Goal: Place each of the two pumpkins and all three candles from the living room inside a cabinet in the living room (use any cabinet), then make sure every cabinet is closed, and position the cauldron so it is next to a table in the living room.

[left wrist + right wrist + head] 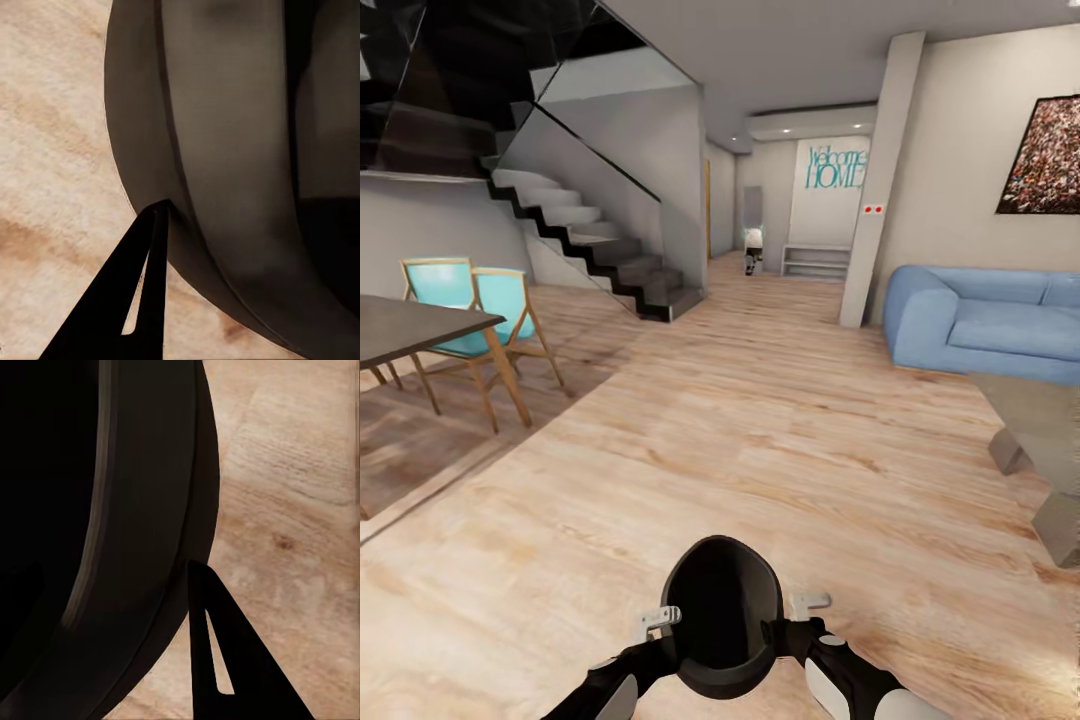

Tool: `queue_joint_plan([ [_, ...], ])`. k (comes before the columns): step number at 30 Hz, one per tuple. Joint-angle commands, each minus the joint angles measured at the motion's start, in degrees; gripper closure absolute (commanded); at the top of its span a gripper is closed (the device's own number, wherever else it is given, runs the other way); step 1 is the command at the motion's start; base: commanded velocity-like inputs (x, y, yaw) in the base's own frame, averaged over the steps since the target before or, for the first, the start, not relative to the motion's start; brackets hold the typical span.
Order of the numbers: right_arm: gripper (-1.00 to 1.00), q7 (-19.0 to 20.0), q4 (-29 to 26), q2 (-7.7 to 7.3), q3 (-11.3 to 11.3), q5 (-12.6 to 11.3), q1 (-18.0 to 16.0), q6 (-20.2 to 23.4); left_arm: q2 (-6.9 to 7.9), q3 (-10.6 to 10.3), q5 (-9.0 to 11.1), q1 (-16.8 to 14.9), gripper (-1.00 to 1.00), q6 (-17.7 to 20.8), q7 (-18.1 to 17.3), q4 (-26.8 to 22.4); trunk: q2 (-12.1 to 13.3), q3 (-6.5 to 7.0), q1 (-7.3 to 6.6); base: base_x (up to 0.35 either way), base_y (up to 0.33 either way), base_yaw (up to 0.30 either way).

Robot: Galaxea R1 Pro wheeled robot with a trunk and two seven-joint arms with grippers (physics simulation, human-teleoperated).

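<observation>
Cauldron (722, 615) is pinched by its rim between left claw (658, 620) and right claw (810, 603), carried above the floor (760, 450), well apart from the tabletop (1040, 420); placement beside it remains.

A pale wood-plank floor (760, 450) runs the length of an open room toward a far hallway. On one side, a staircase (600, 250) with dark treads and a glass balustrade climbs along a grey wall. Near it, a dark dining table (410, 325) stands on a shaded part of the floor with two turquoise chairs (485, 300) on wooden legs. Opposite, a blue sofa (990, 320) sits against a beige wall under a dark-framed picture (1045, 155). A slanted pillar (880, 180) rises beside the sofa. On the far wall, teal lettering (835, 165) reads "Welcome HOME" above a low white shelf (815, 262).
</observation>
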Motion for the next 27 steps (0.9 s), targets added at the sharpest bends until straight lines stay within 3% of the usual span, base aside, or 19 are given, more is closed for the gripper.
queue_joint_plan([
  [1,1.0,0.2,-0.7,-0.03,0.5,-0.4,-0.1,-0.4,0.26,-0.4,0.4,0.0,1.0,0.2,0.5,0.0,0.0,-0.05,0.01,0.269,0.22,-0.279],
  [27,1.0,0.2,-0.7,-0.03,0.5,-0.4,-0.1,-0.4,0.26,-0.4,0.4,0.0,1.0,0.2,0.5,0.0,0.0,-0.05,0.01,0.269,0.22,-0.28],
])
